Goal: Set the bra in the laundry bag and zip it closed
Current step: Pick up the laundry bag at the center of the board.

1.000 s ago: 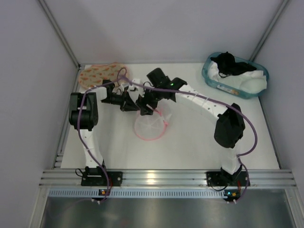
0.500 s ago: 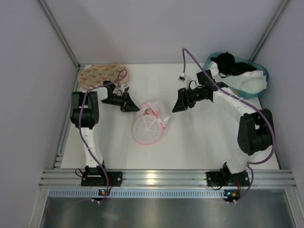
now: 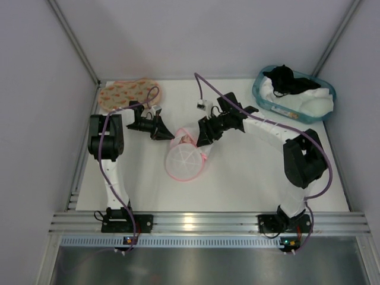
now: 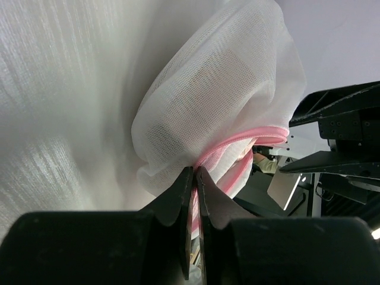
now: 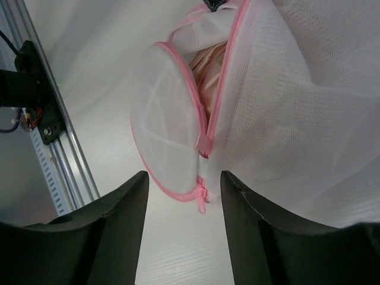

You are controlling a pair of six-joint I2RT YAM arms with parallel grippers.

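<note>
Right end effector (image 3: pixel 202 141) back, apart | left end effector (image 4: pixel 195 173) clamps pink-rimmed mesh laundry bag (image 3: pixel 185 160)

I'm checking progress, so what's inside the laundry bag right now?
Through the unzipped gap of the laundry bag, salmon-pink fabric of the bra shows. The white mesh covers the rest, so its straps and cups cannot be made out.

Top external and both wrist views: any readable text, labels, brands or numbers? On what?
No readable text in any view.
laundry bag: plain white mesh with a pink zipper rim, no tag or print showing.
orange-printed pad: a pattern only, no letters.
left arm base and right arm base: any marking is too small to read.
</note>
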